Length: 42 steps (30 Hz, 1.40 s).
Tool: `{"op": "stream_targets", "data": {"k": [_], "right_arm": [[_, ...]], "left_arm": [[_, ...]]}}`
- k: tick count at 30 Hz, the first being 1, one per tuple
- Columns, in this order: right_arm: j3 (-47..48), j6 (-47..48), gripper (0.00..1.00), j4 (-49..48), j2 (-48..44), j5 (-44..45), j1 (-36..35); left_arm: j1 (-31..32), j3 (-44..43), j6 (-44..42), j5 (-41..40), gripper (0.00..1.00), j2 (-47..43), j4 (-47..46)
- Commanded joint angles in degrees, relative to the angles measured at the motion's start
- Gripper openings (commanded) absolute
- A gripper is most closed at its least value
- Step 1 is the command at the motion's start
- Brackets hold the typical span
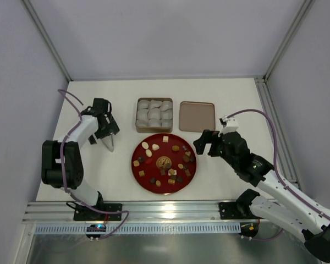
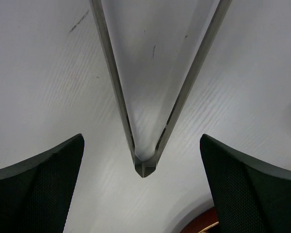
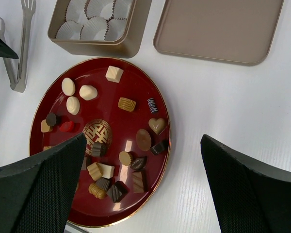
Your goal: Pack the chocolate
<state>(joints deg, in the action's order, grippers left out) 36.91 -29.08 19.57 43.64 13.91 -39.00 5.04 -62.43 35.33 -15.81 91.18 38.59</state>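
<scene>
Chocolates [image 3: 127,104] on plate [image 3: 138,85], box [image 1: 137,130] and lid [image 1: 197,116] behind it.

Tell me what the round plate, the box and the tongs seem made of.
Plate: glossy red lacquer or plastic, gold rim, mirror-like reflections. Box: probably tin, matte champagne-gold sheet walls. Tongs: bare metal, likely steel, silvery thin strips.

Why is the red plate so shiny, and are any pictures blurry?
Right wrist: light glare leaves pale patches on the glossy plate; the chocolates look sharp; the near fingers are soft-edged. Left wrist: the tongs are slightly blurred, with a dull sheen. Top external: even light, faint shadows, all sharp.
</scene>
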Motion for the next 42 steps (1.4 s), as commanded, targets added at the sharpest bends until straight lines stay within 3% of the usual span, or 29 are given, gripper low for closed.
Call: {"op": "stream_targets", "data": {"k": [1, 13, 28, 34, 42], "right_arm": [[0.01, -0.36, 1.0, -2.17, -0.48, -0.73, -0.11], [-1.75, -1.42, 1.0, -1.47, -2.5, -1.87, -0.11], [-4.91, -2.91, 1.0, -1.99, -4.17, -1.96, -0.02], [-4.91, -3.0, 1.0, -1.91, -3.74, -1.96, -0.19], [-4.39, -3.18, 1.0, -2.43, -2.86, -2.13, -0.11]], "left_arm": [[-1.61, -2.25, -2.28, 1.92, 1.0, 3.12, -3.16], [-4.77, -5.33, -5.62, 6.93, 0.99, 12.79, -7.39], [-4.78, -7.52, -6.59, 4.91, 0.76, 17.28, -4.66], [-4.86, -9.02, -5.89, 5.62, 0.55, 15.88, -3.17], [-4.51, -13.5, -5.98, 2.9, 0.53, 9.82, 3.23]]}}
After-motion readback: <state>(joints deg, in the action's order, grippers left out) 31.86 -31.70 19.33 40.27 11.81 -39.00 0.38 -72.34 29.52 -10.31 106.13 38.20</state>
